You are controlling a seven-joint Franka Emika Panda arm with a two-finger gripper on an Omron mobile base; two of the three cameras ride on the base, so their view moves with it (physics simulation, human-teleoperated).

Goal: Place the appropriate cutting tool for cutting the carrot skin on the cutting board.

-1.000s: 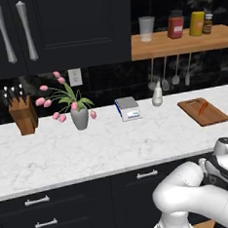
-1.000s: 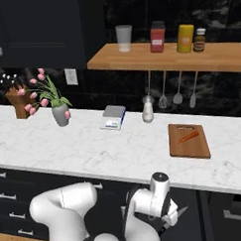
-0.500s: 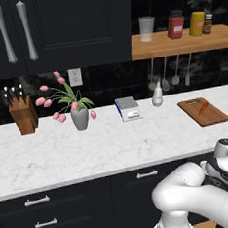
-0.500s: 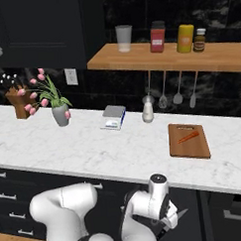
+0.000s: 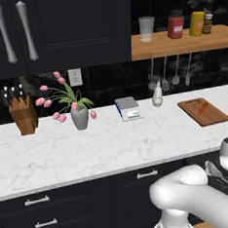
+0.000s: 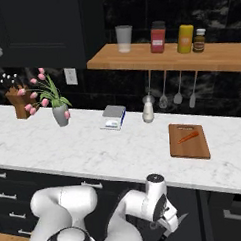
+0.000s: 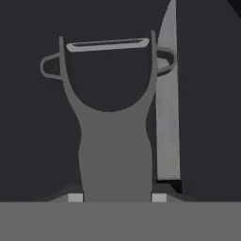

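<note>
A grey Y-shaped peeler point(image 7: 113, 141) stands upright between the two finger tips point(image 7: 75, 197), its handle reaching down to them. The tips sit against either side of the handle base. The peeler's horizontal blade point(image 7: 108, 44) spans the two prongs at the top, with small loops projecting outward on both sides. Just beside the peeler's right prong lies a knife point(image 7: 168, 117), its pale blade pointing upward and its dark handle end low. Everything lies over a dark flat surface point(image 7: 33, 141).

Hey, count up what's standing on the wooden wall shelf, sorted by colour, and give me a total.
Clear glass: 1
Red jar: 1
Yellow bottle: 1
Dark brown jar: 1
Total: 4
</note>
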